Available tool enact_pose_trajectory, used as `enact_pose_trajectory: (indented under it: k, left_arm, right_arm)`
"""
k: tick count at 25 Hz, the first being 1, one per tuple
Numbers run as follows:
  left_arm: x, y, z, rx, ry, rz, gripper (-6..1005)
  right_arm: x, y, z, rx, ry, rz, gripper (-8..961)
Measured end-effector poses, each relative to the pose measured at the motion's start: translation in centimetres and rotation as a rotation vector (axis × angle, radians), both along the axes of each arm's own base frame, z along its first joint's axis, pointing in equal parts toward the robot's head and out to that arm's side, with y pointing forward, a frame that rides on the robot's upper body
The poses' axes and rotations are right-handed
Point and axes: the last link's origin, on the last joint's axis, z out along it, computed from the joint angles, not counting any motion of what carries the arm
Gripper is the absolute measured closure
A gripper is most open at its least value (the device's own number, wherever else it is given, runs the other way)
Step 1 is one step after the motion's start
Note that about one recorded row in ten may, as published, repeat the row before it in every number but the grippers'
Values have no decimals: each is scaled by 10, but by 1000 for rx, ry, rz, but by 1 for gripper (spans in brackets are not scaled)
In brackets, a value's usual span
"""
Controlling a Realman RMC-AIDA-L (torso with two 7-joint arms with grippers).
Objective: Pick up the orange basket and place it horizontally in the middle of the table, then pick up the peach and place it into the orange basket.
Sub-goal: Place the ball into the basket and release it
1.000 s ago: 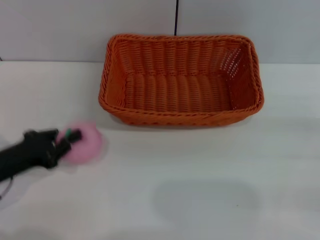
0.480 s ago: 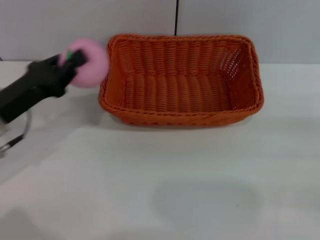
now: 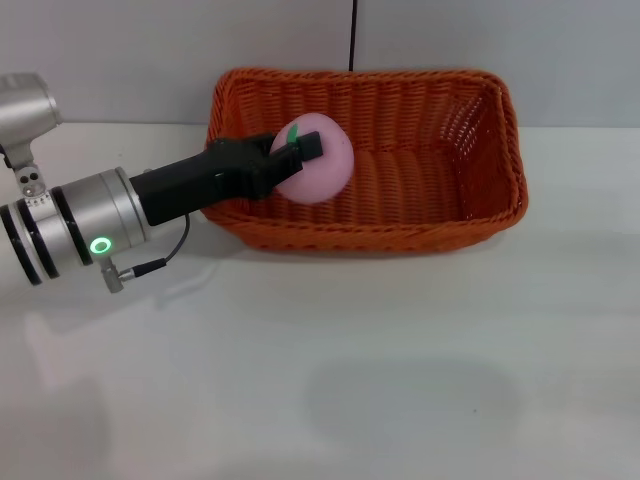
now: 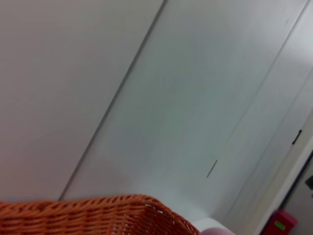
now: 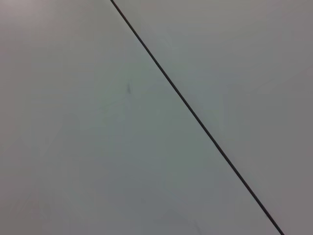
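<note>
The desk (image 3: 400, 380) carries the orange basket (image 3: 420, 225), long axis running left to right. The left end effector (image 3: 290, 160) reaches over the basket's left rim, pinching the peach (image 3: 322, 168) directly above the basket floor.

wall (image 3: 150, 50): pale grey panels | seam (image 3: 353, 35): dark, vertical

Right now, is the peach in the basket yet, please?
Not released: the left gripper holds the peach over the basket.
</note>
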Motion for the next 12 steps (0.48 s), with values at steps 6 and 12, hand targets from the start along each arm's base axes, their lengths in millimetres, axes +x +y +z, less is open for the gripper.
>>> enact_pose_trajectory:
  k: [6,12]
  left_arm:
    - [-6,-3,5,26,-35,29,686]
    - [-9,-7,9,33,-52,34,501]
  right_arm:
    - [1,1,-2,-5,-2,-7,408]
    - [-1,4,-4,-13,-3,-2,408]
